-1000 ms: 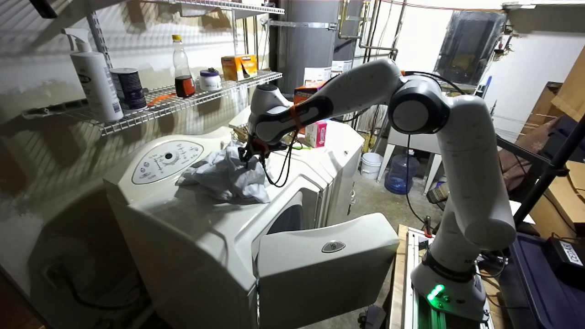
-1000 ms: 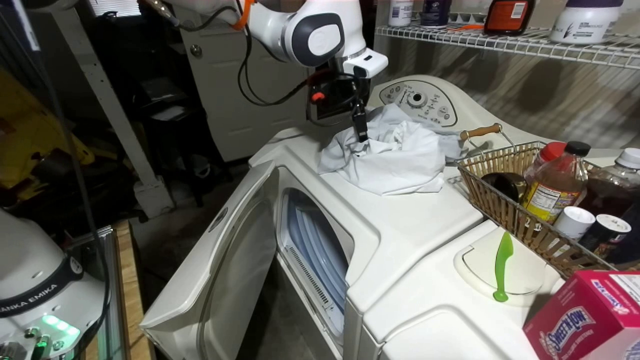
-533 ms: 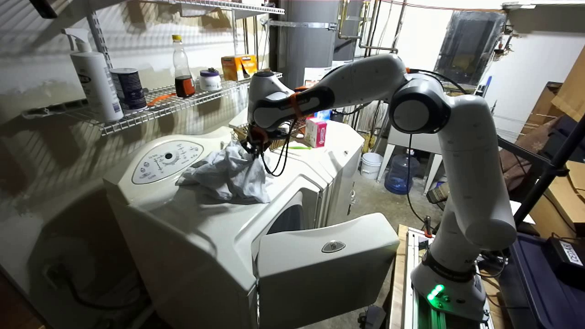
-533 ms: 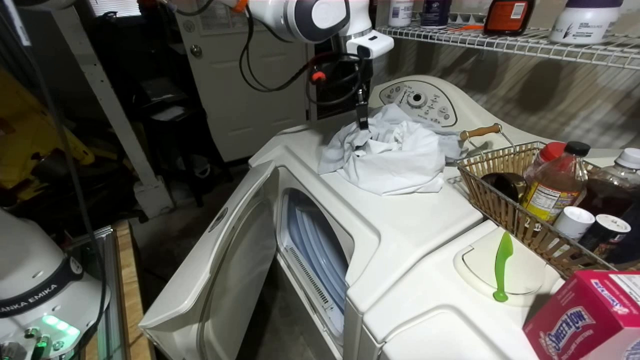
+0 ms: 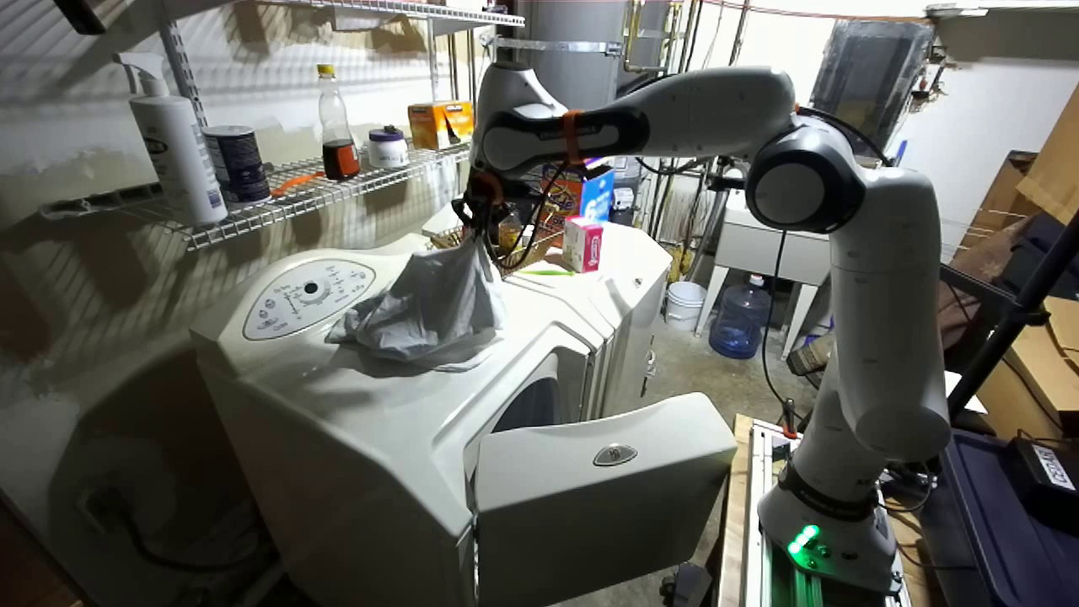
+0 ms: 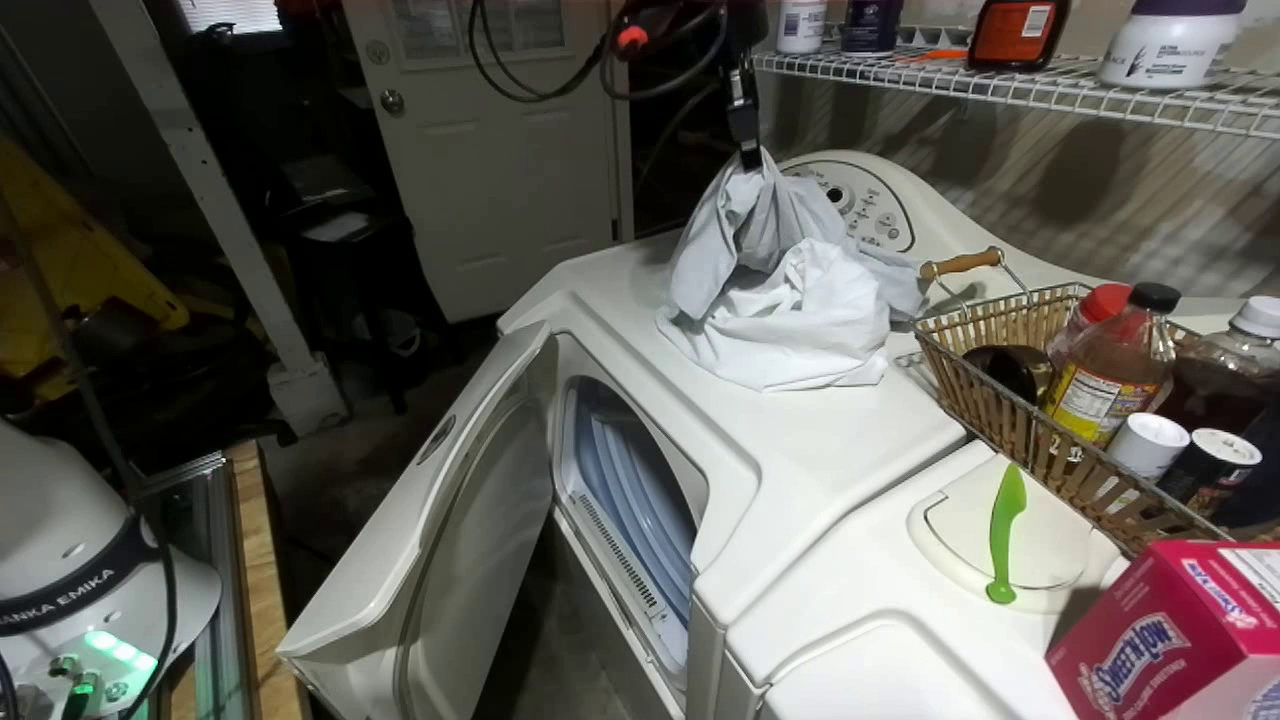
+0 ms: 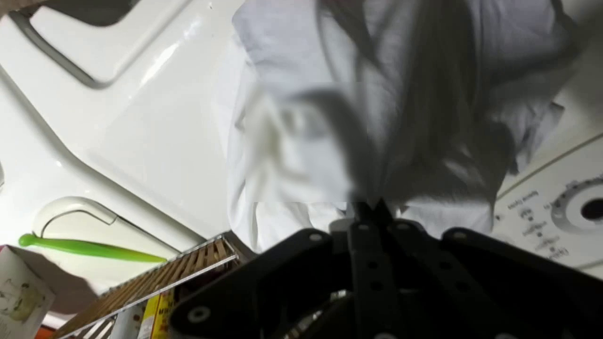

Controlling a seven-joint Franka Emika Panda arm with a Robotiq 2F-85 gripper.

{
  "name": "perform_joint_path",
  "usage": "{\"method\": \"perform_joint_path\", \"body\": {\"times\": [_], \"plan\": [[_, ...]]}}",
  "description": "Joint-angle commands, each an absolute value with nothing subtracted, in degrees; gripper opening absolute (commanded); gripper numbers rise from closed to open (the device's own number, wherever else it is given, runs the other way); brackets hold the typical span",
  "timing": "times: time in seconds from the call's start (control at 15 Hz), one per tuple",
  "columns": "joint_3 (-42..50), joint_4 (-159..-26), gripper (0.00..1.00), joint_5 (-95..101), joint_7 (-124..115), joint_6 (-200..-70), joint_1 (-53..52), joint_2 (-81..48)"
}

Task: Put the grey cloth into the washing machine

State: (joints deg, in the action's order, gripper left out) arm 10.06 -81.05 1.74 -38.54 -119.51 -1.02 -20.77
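Grey cloth point(image 6: 703, 258) peaks, clamped in our end effector point(image 6: 750, 162). An exterior view puts the washing machine point(image 6: 840, 440) doorway point(image 6: 630, 490) at seven o'clock.

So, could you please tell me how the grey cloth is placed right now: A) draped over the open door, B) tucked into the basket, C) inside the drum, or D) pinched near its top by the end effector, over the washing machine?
D: in both exterior views the grey cloth tapers to a peak at the shut end effector, over the top of the washing machine.
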Motion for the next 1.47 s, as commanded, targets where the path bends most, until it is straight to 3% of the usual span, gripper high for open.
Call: {"method": "perform_joint_path", "body": {"times": [0.0, 0.6, 1.0, 1.4], "plan": [[10.48, -79.73, 0.00, 5.21, -43.72, -123.47, -1.54, -15.69], [8.89, -72.89, 0.00, 9.42, -46.20, -139.61, -6.21, -8.71], [4.61, -67.24, 0.00, 8.68, -40.69, -151.54, -11.29, -10.99], [0.66, -66.01, 0.00, 3.88, -35.85, -153.22, -12.47, -13.85]]}}
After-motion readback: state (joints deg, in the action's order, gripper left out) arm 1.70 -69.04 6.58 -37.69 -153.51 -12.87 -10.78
